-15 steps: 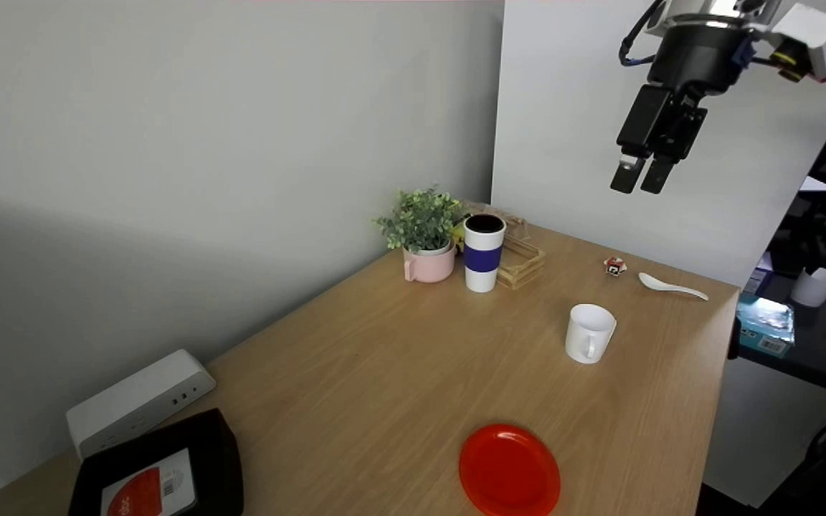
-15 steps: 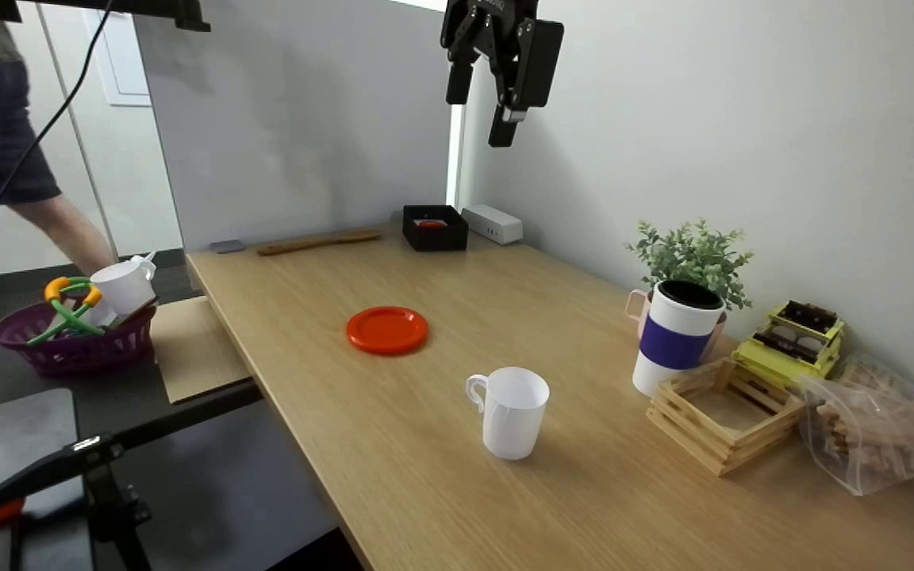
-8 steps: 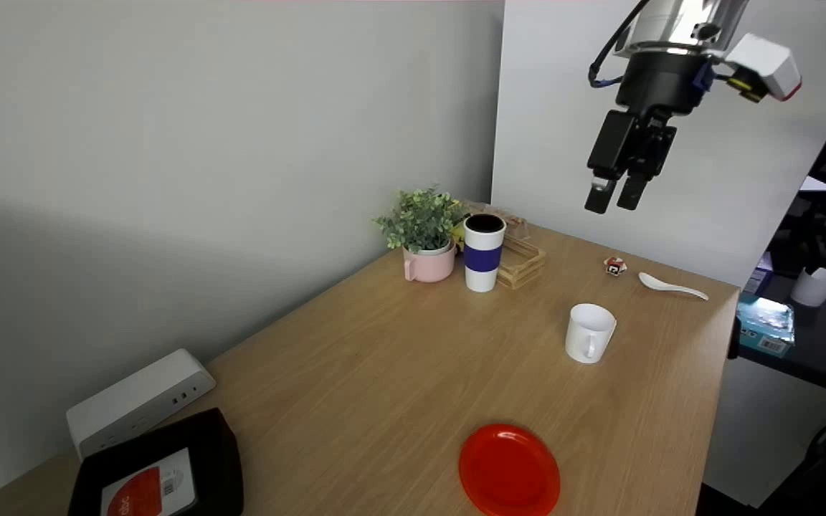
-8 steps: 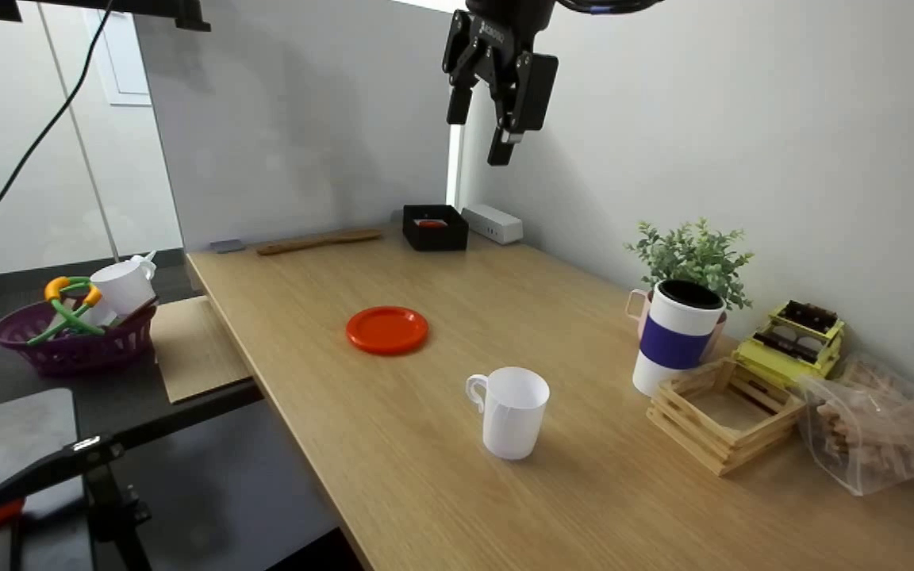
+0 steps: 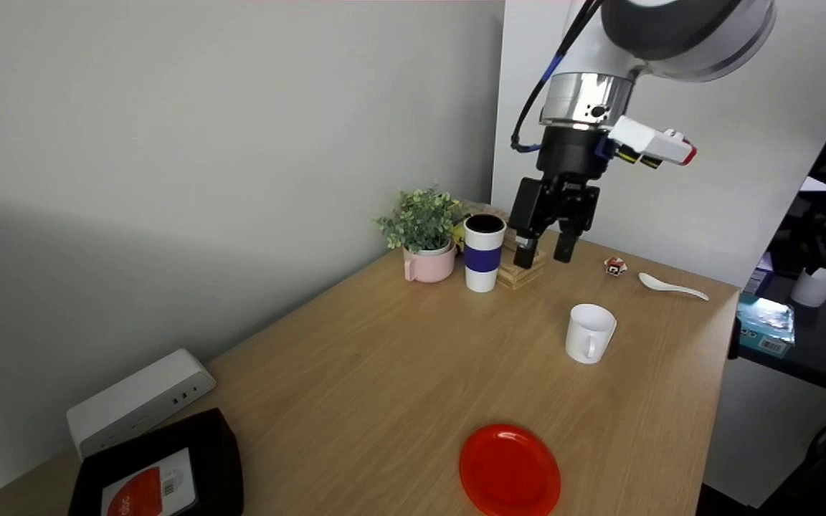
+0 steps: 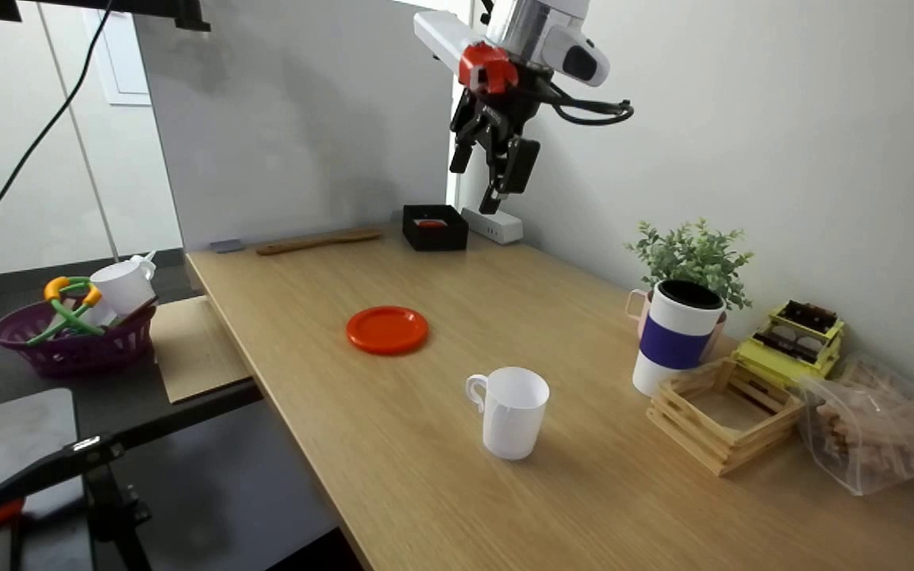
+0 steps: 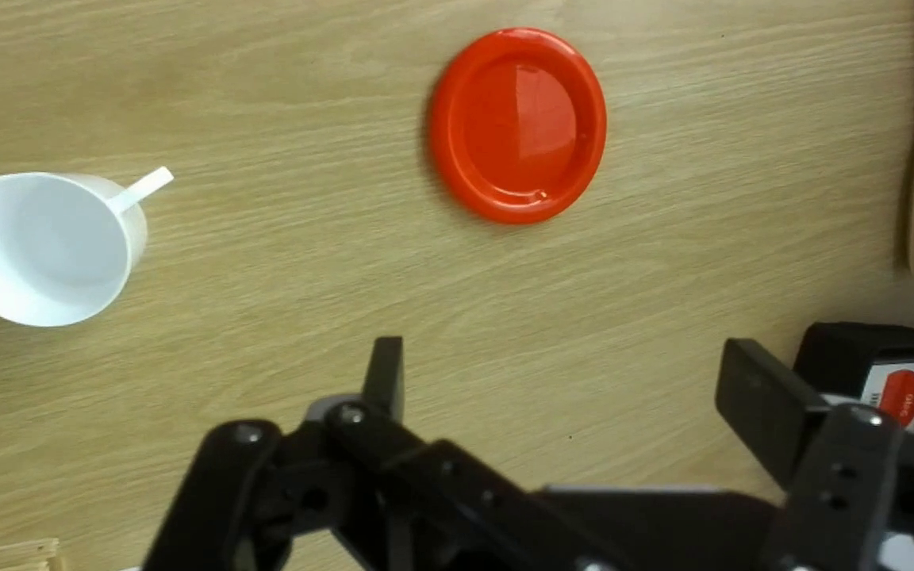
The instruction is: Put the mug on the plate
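The white mug (image 5: pixel 590 334) stands upright on the wooden table, and it also shows in an exterior view (image 6: pixel 514 414) and at the left of the wrist view (image 7: pixel 40 246). Its handle points towards the plate side in the wrist view. The red plate (image 5: pixel 510 469) lies flat on the table, bare, apart from the mug. It also shows in an exterior view (image 6: pixel 387 330) and at the top of the wrist view (image 7: pixel 516 127). My gripper (image 7: pixel 564 357) is open and empty, high above the table, away from both. It shows in both exterior views (image 5: pixel 544 254) (image 6: pixel 474 186).
A tall white cup with a blue band (image 5: pixel 482 254), a potted plant (image 5: pixel 431 264) and a wooden crate (image 6: pixel 727 420) stand along the wall. A black tray (image 6: pixel 435 238) and white box (image 6: pixel 493 224) stand at the far end. A spoon (image 5: pixel 671 287) lies near an edge.
My gripper has come down and moved left in one of the exterior views, with more of the arm showing. The fingers stay open. The mug and plate have not moved. A walking person has gone from view.
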Available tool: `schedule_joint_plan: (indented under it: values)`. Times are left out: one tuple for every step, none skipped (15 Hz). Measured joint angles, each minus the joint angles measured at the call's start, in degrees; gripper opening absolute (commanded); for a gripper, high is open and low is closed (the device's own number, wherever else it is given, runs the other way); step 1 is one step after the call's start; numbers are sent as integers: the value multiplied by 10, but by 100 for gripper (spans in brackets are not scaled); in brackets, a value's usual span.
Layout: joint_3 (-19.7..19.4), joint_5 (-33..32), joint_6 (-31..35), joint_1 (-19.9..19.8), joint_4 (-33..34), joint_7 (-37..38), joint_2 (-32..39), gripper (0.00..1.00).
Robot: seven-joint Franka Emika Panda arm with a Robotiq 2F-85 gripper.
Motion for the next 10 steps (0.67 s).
schedule_joint_plan:
  values:
    - [5,-1,0,0,14,11,14,100]
    - [11,-3,-1,1,24,23,23,100]
    - [14,-3,-2,2,28,30,24,100]
    - [16,-3,-3,3,31,33,24,100]
    - [16,-3,-5,3,32,34,24,100]
    - [16,-3,-4,3,33,38,24,100]
    - [16,-3,-4,2,34,49,25,100]
    - [14,-4,-2,1,35,67,29,100]
    - [10,-4,1,0,38,90,34,100]
    - [5,-5,4,-2,40,113,42,100]
